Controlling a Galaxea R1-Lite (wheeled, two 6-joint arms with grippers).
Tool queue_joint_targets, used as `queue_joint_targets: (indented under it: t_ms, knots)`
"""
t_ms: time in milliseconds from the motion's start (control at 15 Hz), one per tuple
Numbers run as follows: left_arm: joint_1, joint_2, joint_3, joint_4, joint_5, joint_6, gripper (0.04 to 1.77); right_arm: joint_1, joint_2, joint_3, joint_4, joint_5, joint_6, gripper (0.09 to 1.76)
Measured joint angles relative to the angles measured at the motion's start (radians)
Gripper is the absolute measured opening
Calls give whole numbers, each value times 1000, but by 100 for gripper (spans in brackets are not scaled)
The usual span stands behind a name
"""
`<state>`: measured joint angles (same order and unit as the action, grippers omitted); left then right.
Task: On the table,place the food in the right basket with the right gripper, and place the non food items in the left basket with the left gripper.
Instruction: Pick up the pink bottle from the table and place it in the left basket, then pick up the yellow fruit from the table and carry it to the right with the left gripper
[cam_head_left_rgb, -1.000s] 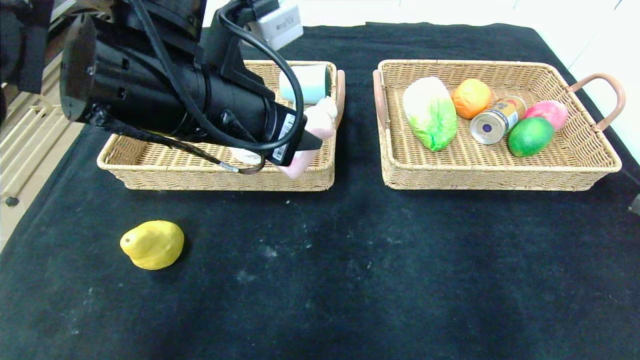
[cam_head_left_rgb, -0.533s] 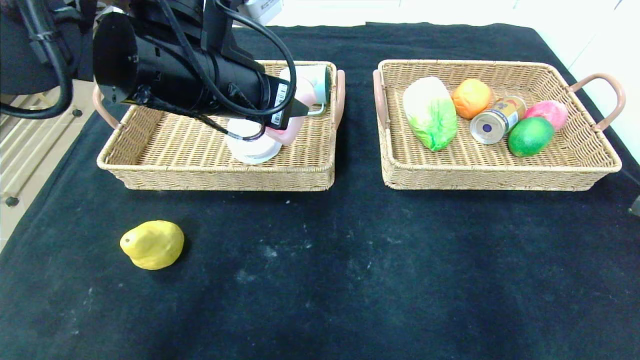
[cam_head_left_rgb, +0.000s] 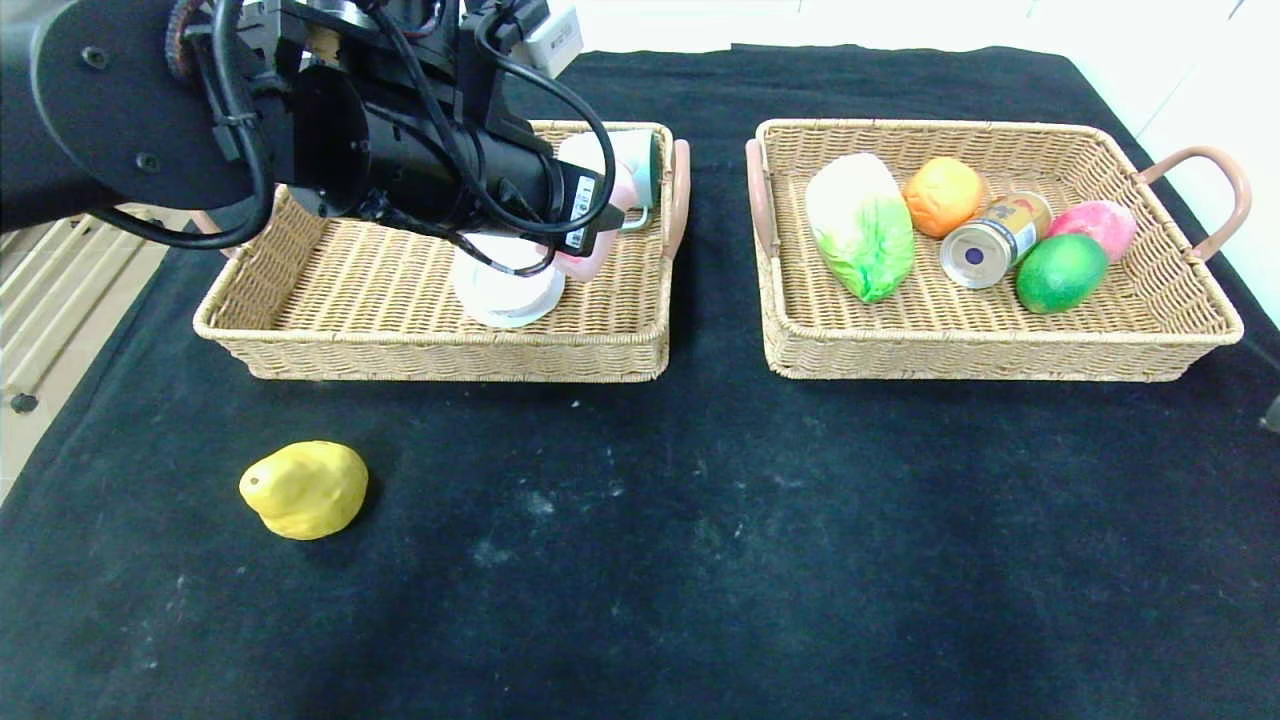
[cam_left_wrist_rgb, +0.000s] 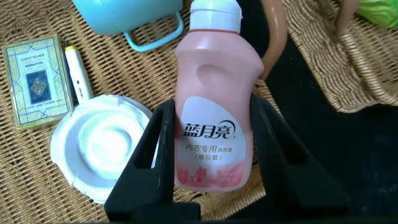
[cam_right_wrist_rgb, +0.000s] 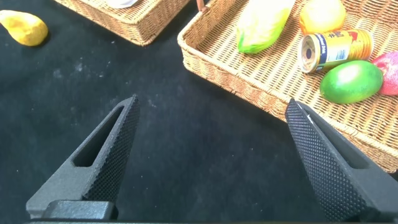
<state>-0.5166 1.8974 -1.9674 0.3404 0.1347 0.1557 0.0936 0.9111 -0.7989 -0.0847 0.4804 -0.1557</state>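
Observation:
My left gripper (cam_head_left_rgb: 598, 228) hangs over the right part of the left basket (cam_head_left_rgb: 430, 360), shut on the pink squeeze bottle (cam_left_wrist_rgb: 214, 93), one finger on each side of its body. The bottle's pink base (cam_head_left_rgb: 588, 264) shows under the arm. Below it in the basket lie the white dish (cam_head_left_rgb: 505, 290) and the white marker (cam_left_wrist_rgb: 78, 71). The yellow pear-shaped fruit (cam_head_left_rgb: 303, 489) sits on the black table (cam_head_left_rgb: 700, 520) at the front left. The cabbage (cam_head_left_rgb: 860, 225) and the can (cam_head_left_rgb: 995, 240) lie in the right basket (cam_head_left_rgb: 1000, 360). My right gripper (cam_right_wrist_rgb: 212, 102) is open over bare cloth beside that basket.
A teal mug (cam_head_left_rgb: 630, 160) and a small card box (cam_left_wrist_rgb: 37, 78) also lie in the left basket. An orange (cam_head_left_rgb: 942, 195), a green fruit (cam_head_left_rgb: 1060, 272) and a pink fruit (cam_head_left_rgb: 1095, 225) share the right basket. The table edge runs along the left.
My left arm has swung back with the pink bottle, from over the basket's front rim to deeper over the basket. The white dish has come into view.

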Motion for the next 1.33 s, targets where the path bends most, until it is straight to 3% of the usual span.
queue_joint_targets:
  t_ms: [133, 400, 800, 1067, 1333]
  knots:
    - [15, 13, -1, -14, 0, 1, 87, 1, -1, 1, 0, 0, 0, 171]
    - [21, 24, -1, -11, 0, 10, 121, 3, -1, 6, -2, 0, -13, 171]
    - [18, 13, 7, 6, 7, 16, 147, 3, -1, 9, -2, 0, -14, 171]
    - [17, -52, 13, 150, 39, -1, 157, 4, -3, 9, -1, 0, -15, 171]
    - [17, -157, 56, 280, 81, -111, 163, 45, -1, 23, 1, -2, -21, 171]
